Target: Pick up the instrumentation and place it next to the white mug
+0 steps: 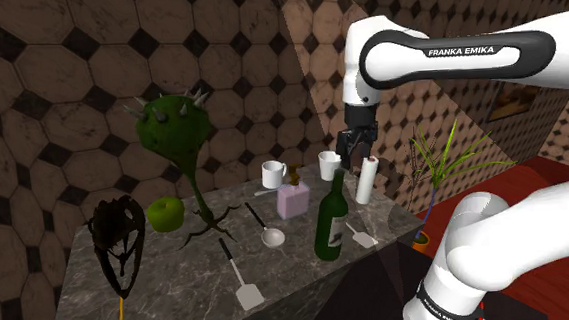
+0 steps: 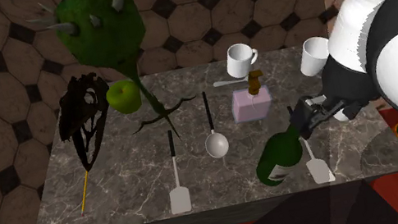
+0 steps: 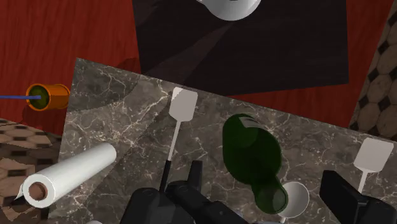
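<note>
A black, skull-like thing on a thin yellow stick (image 1: 116,238) (image 2: 83,118) stands at the end of the marble table (image 1: 130,302) farthest from the arm. Two white mugs (image 1: 272,174) (image 1: 328,164) sit at the back edge, also seen as mugs (image 2: 240,60) (image 2: 315,55). My gripper (image 1: 352,150) (image 2: 305,117) hangs above the table, between the nearer mug and a white paper roll (image 1: 367,178). In the wrist view the gripper (image 3: 270,191) is open with nothing held. Below it lie a green bottle (image 3: 251,153) and a ladle bowl (image 3: 294,198).
A green bottle (image 1: 330,222), a pink flask (image 1: 293,197), a ladle (image 1: 266,228), two spatulas (image 1: 241,276) (image 1: 362,236), a green apple (image 1: 164,213) and a tall spiked green plant (image 1: 176,130) crowd the table. An orange pot (image 3: 51,95) lies on the red floor.
</note>
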Available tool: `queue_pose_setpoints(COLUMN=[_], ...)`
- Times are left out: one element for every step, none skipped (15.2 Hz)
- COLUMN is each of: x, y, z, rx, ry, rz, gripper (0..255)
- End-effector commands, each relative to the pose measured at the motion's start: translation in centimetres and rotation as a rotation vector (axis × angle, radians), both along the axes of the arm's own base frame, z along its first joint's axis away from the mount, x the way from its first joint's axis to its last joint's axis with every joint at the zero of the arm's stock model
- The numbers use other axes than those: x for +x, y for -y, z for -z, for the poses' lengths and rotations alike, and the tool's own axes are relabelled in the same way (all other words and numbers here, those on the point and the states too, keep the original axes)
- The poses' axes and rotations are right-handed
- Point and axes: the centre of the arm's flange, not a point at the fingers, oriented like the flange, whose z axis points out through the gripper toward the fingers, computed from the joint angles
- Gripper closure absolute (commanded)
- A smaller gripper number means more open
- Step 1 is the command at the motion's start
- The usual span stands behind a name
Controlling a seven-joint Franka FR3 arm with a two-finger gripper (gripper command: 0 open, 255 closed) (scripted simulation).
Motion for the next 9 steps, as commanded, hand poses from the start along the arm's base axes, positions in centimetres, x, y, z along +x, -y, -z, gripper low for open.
queue_pose_setpoints(x=[0.0, 0.4, 0.8, 1.2, 1.7, 2.1, 2.6, 3.0, 3.5], y=[0.0, -0.8, -1.5, -2.3, -3.0, -3.8, -4.5, -5.3, -6.1], z=[0.0, 0.9, 1.9, 2.8, 3.7, 4.6, 5.6, 6.5, 7.4], rx=[0.0, 0.002, 0.003, 0.005, 0.006, 0.008, 0.009, 0.011, 0.012], ry=[0.0, 0.005, 0.01, 0.015, 0.02, 0.024, 0.029, 0.034, 0.039], rz=[0.0, 0.005, 0.011, 0.016, 0.021, 0.026, 0.032, 0.037, 0.042], gripper=[0, 0, 0, 0, 0, 0, 0, 0, 0])
